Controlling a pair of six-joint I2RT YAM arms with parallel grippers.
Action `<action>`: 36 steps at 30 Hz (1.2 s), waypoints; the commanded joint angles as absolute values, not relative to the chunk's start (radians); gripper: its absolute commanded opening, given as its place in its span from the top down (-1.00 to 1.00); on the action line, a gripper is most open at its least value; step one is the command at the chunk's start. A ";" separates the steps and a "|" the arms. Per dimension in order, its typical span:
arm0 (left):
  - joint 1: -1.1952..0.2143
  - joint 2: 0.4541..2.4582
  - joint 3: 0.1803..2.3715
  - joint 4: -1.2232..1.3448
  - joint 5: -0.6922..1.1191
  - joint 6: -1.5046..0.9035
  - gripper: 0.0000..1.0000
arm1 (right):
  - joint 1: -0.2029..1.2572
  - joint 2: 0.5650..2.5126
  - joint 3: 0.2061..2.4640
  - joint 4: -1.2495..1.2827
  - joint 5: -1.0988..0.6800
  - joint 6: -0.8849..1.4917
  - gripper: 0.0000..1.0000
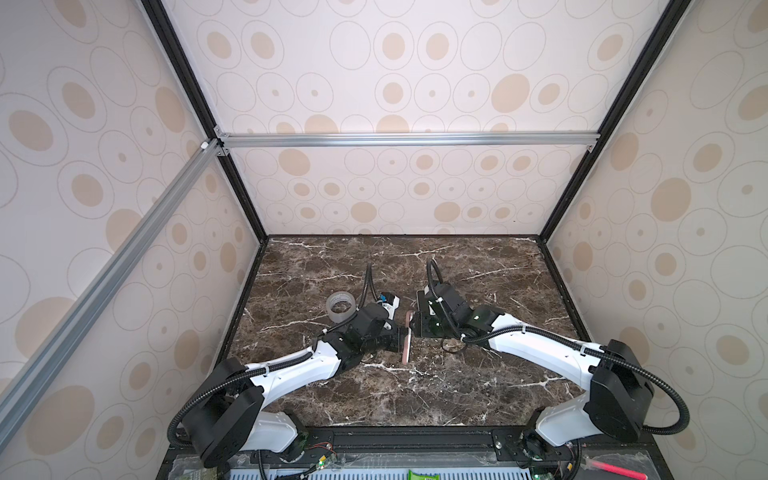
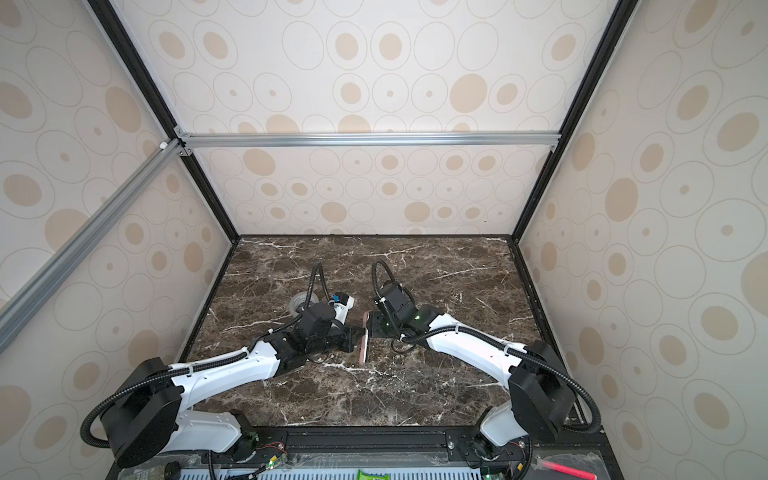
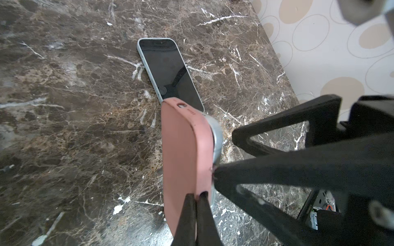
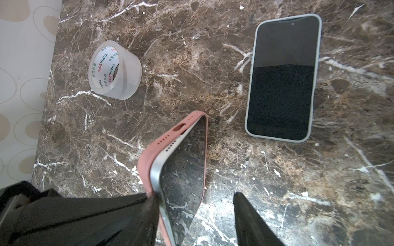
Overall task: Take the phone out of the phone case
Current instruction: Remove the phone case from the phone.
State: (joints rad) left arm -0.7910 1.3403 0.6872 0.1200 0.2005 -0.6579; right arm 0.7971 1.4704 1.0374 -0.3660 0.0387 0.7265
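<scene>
The phone (image 4: 183, 170) is still mostly inside the pink phone case (image 3: 183, 159), with its silver rim lifted out of the case at one corner. The pair is held on edge near the middle of the desk (image 4: 191, 64), between the two arms. The left tool (image 3: 197, 194) has its fingers together, clamped on the case's thin rim. The right tool (image 4: 194, 196) stands with jaws apart. One fingertip (image 4: 152, 204) presses at the seam between case and phone rim, and the other is clear on the screen side, touching nothing. Beyond, a second phone (image 4: 283, 81) lies flat, screen up, apart from the case. A clear tape roll (image 4: 115, 70) sits further off.
</scene>
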 commanded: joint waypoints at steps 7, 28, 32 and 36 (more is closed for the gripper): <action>-0.817 1.302 0.697 0.239 0.255 -0.643 1.00 | 0.773 1.513 1.040 -0.346 0.015 0.743 -0.13; -0.761 1.251 0.596 0.385 0.245 -0.755 1.00 | 0.761 1.301 0.803 -0.137 0.002 0.708 -0.28; -0.733 1.186 0.574 0.442 0.258 -0.788 1.00 | 0.752 1.247 0.720 -0.041 -0.056 0.689 -0.52; -0.721 1.155 0.573 0.462 0.270 -0.811 1.00 | 0.748 1.237 0.673 0.117 -0.146 0.677 -0.86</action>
State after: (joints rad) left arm -0.7330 1.1893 0.5587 0.3424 0.2474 -0.7704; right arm 0.7513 1.2507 0.6971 -0.0448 -0.0765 0.6930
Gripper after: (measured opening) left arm 0.049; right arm 0.910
